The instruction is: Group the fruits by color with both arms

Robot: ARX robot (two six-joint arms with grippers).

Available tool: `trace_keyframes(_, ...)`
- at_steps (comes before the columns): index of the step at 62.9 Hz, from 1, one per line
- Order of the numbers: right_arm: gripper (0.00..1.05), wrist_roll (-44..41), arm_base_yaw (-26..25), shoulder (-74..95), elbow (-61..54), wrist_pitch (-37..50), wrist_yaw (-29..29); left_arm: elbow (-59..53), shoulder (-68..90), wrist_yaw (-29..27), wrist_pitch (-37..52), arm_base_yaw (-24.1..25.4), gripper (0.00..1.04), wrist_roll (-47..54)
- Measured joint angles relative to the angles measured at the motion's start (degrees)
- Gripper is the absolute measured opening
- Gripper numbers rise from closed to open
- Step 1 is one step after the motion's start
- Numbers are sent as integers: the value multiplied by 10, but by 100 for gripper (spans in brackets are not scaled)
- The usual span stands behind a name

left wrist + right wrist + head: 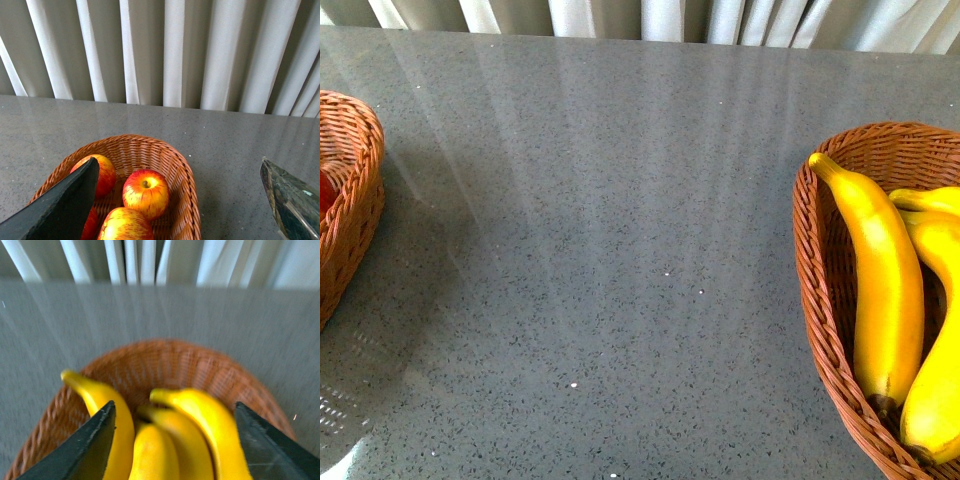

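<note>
In the left wrist view three red-and-yellow apples lie in a wicker basket (186, 195): one in the middle (146, 192), one behind it (104, 172), one nearest (125, 226); a fourth, red one is partly hidden. My left gripper (179, 160) hangs open above the basket's rim, holding nothing. One finger (62, 207) covers part of the apples. In the right wrist view yellow bananas (212, 427) lie side by side in a second wicker basket (165, 360). My right gripper (174, 403) is open above them, empty. The front view shows the bananas (882, 290) but neither arm.
The grey speckled table (610, 230) stretches between the apple basket (355, 190) at the far left and the banana basket (817, 300) at the far right. Pale curtains (165, 50) hang behind the table's far edge.
</note>
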Motion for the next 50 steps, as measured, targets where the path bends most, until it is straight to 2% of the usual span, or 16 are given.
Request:
trace_keyframes(3,53,-2,-5,-30,-3,27,-2,0,0,0,0,0,96,0)
trace_keyframes(7,42,-2,-11,-66,-10,21,-3,0,0,0,0,0,96,0)
trace_keyframes(11,30,-4,-36,-94,-25,-4,-43,0,0,0,0,0,96,0)
trace_keyframes(22,1,-7,-52,-172,-47,-63,-47,0,0,0,0,0,96,0)
trace_keyframes(50,2,-6,-53,-394,-63,-256,-48,0,0,0,0,0,96,0)
